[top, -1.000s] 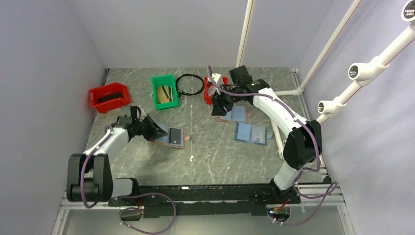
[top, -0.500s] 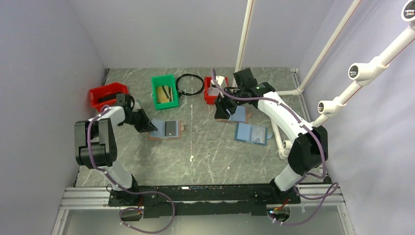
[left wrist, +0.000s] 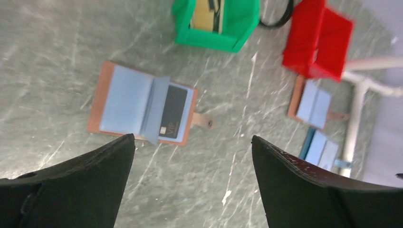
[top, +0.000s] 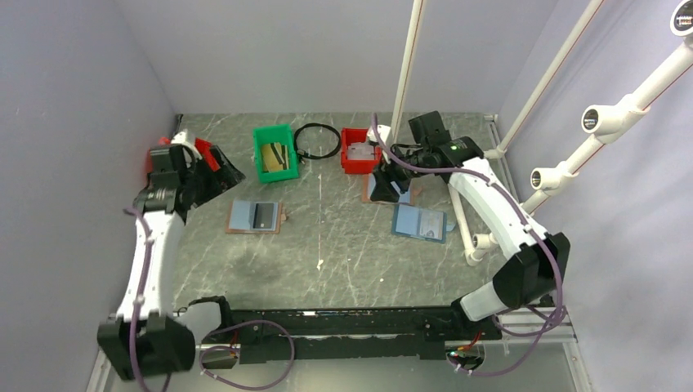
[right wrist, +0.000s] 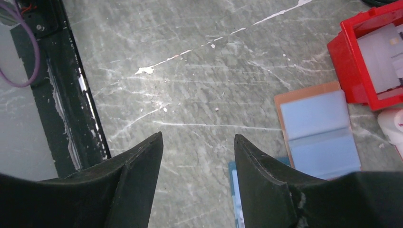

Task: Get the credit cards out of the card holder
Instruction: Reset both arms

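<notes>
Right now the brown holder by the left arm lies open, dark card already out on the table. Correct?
No. The holder lies open, but the dark card is still inside it, on the side nearest the tab, not on the table. The left wrist view shows it.

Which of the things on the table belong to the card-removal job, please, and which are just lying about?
Job: brown card holder; dark credit card in it; second brown holder, pockets apparently empty.
Lying about: blue-covered holder; green bin; right red bin; left red bin; black ring.
</notes>
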You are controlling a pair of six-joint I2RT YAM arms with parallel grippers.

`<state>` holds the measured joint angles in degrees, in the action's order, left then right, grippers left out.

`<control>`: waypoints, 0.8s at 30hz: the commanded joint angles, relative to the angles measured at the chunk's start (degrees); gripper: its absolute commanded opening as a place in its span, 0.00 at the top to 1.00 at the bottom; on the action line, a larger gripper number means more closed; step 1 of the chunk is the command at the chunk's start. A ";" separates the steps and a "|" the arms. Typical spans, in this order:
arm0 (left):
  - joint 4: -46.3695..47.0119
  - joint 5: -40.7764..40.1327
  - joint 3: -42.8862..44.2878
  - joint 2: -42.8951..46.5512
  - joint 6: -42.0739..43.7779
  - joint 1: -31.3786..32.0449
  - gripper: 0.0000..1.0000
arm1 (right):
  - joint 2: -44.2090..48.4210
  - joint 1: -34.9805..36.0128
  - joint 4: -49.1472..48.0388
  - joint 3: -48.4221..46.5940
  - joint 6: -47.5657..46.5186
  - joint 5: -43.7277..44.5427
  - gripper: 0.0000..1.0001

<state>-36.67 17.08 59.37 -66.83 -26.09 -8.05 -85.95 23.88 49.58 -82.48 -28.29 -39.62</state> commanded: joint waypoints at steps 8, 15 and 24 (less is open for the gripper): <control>-6.72 9.31 6.37 18.90 -10.60 -0.89 0.01 | 9.68 -10.75 14.45 -11.18 -5.92 -8.35 0.16; -15.00 12.10 17.95 16.00 -9.16 -0.86 0.00 | 13.82 -11.22 9.11 -12.17 4.70 -3.27 0.00; -17.68 10.62 20.00 18.40 -9.97 -0.84 0.01 | 19.98 -12.72 9.01 -9.38 3.50 -2.90 0.00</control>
<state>-52.18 27.27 77.38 -49.32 -35.40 -8.80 -68.20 11.77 59.55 -92.03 -23.59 -41.23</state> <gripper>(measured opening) 0.994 0.994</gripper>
